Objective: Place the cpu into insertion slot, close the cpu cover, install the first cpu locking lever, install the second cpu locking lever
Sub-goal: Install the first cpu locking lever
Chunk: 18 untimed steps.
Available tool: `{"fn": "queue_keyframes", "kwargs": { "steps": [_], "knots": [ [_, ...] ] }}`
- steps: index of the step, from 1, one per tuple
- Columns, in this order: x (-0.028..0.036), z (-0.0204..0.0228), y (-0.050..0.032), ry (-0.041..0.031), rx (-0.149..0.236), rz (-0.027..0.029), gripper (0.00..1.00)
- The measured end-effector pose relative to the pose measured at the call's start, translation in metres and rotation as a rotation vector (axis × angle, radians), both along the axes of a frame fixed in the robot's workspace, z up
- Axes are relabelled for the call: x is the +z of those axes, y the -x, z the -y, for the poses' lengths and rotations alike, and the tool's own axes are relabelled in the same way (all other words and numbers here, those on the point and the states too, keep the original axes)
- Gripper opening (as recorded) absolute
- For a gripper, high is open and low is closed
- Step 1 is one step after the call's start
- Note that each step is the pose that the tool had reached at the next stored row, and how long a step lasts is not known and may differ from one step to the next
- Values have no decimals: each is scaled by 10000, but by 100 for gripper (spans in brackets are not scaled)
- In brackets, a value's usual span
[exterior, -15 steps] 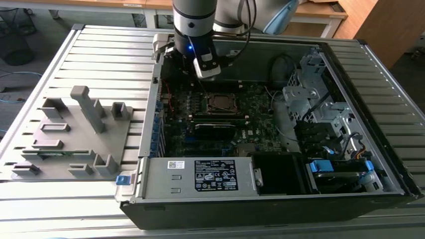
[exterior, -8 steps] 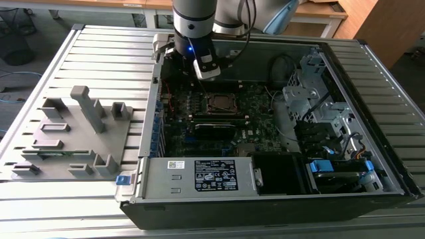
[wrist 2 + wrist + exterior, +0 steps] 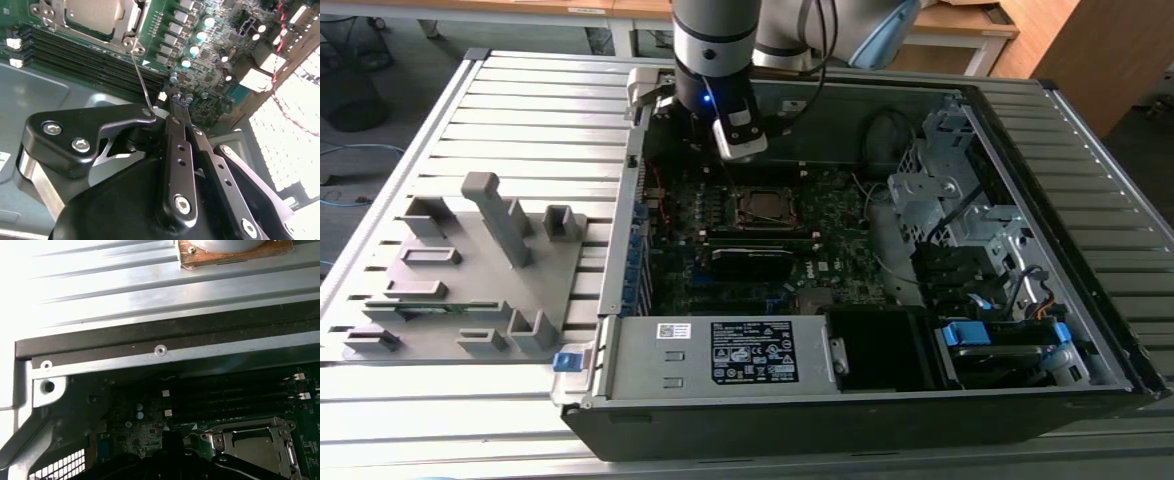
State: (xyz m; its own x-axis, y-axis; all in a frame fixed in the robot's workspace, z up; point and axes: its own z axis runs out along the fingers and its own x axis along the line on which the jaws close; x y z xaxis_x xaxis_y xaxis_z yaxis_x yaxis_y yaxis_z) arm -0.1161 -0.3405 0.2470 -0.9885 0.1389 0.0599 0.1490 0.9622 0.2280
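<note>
Gripper (image 3: 161, 116) looks shut on nothing, its tips at the free end of a thin lever (image 3: 141, 80), though the contact itself is hard to make out. The rod's long axis runs straight from the fingertips out to a corner of the cover (image 3: 127, 31). The cover lies flat, with the cpu (image 3: 95, 12) showing through its window, just past that corner.

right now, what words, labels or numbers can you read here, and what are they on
Black label on the grey metal box, exterior view: white print, too small to read.
White sticker beside it on the same box: a code square, too small to read.
Motherboard, second wrist view: tiny white markings, blurred, unreadable.
No text can be quoted.
</note>
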Motion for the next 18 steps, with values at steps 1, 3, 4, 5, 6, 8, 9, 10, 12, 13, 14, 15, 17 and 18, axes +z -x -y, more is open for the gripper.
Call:
{"fn": "queue_keyframes", "kwargs": {
  "steps": [1, 3, 4, 5, 6, 8, 9, 10, 12, 13, 14, 15, 17, 18],
  "knots": [
    [-1, -1, -18, -1, 0, 1, 10],
    [-1, -3, -66, -1, 1, 0, 10],
    [-1, -3, -95, 0, 1, 0, 10],
    [-1, -3, -127, 0, 0, 0, 10],
    [-2, -3, -164, 0, 0, 0, 10],
    [-2, -3, -242, 1, 1, -1, 10],
    [-2, -3, -282, 0, -1, -2, 10],
    [-2, -3, -322, 0, 0, -2, 10],
    [-3, -3, -387, 0, 1, -3, 10],
    [-3, -3, -415, 0, -1, -4, 10],
    [-3, -3, -435, 0, 1, -3, 10],
    [-3, -2, -440, 0, 1, -5, 10],
    [-3, -2, -440, -1, -1, -3, 10],
    [-3, -3, -441, -1, -1, -3, 10]
  ]
}}
